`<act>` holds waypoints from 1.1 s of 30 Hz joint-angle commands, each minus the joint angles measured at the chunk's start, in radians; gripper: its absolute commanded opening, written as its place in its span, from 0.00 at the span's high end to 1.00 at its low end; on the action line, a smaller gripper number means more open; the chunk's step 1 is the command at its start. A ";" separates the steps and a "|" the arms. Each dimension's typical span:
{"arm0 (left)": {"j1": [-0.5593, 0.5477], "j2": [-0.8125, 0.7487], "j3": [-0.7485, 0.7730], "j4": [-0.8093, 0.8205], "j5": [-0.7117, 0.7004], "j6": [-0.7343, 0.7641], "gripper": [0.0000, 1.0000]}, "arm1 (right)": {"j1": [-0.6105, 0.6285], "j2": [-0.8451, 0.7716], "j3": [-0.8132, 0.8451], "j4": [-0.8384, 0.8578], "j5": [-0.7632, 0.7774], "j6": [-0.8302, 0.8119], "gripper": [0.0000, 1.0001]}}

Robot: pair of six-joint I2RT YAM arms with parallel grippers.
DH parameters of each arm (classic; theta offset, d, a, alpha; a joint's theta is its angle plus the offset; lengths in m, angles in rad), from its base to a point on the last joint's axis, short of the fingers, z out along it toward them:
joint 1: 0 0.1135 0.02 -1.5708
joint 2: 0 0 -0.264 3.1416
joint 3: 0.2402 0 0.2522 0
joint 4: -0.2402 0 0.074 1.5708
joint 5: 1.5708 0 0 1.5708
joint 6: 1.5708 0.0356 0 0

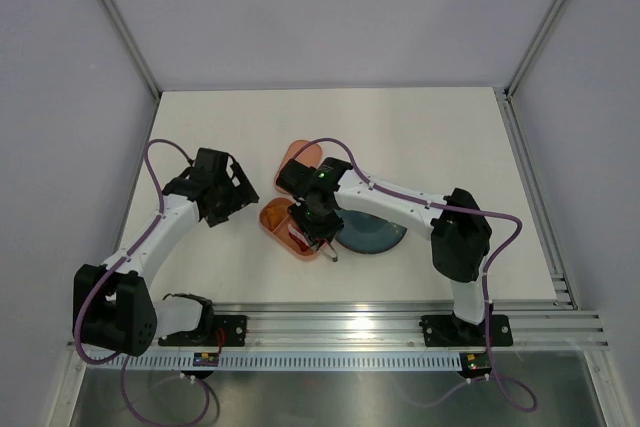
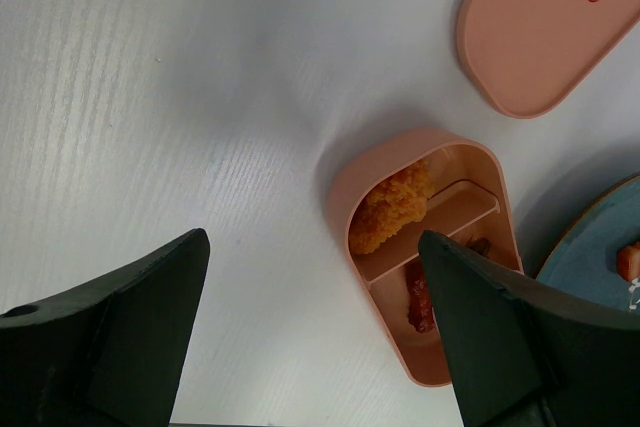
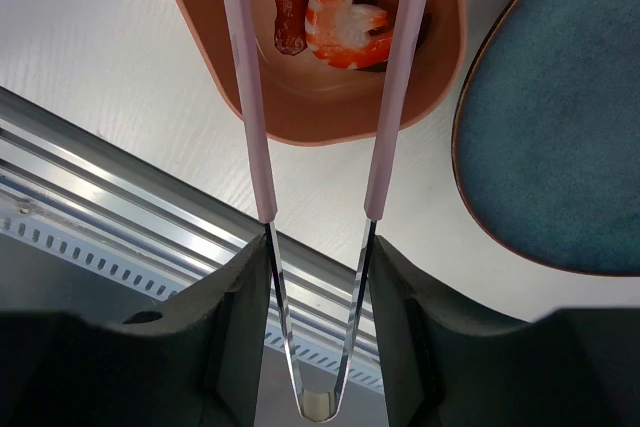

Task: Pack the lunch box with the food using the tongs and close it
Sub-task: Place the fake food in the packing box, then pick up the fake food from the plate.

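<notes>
One lunch box [image 2: 345, 197], one lid [image 2: 540, 37], one tongs [image 3: 250, 97]

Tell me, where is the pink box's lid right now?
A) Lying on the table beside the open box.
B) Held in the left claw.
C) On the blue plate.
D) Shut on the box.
A: the lid lies flat on the table, apart from the box, which stands uncovered.
</notes>
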 commanded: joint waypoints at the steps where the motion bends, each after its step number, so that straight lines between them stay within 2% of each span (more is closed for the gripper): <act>1: -0.003 -0.002 -0.001 0.035 -0.007 -0.009 0.10 | 0.006 -0.017 0.005 -0.003 0.024 0.007 0.50; 5: -0.003 -0.001 0.001 0.034 -0.007 -0.008 0.10 | 0.006 -0.035 0.014 -0.005 0.030 0.011 0.53; 10: -0.001 -0.001 0.001 0.034 -0.007 -0.006 0.10 | 0.001 -0.078 0.043 -0.022 0.131 0.021 0.56; 13: -0.003 -0.001 -0.001 0.035 -0.007 -0.008 0.10 | -0.040 -0.135 0.037 -0.025 0.148 0.028 0.57; 23: -0.003 0.007 -0.003 0.043 -0.001 -0.004 0.10 | -0.321 -0.374 -0.266 0.040 0.124 0.060 0.57; 29: -0.003 0.012 -0.003 0.045 0.003 -0.006 0.10 | -0.407 -0.452 -0.435 0.089 0.078 0.093 0.57; 33: -0.003 0.012 -0.006 0.043 0.000 -0.003 0.10 | -0.439 -0.472 -0.486 0.107 0.044 0.116 0.55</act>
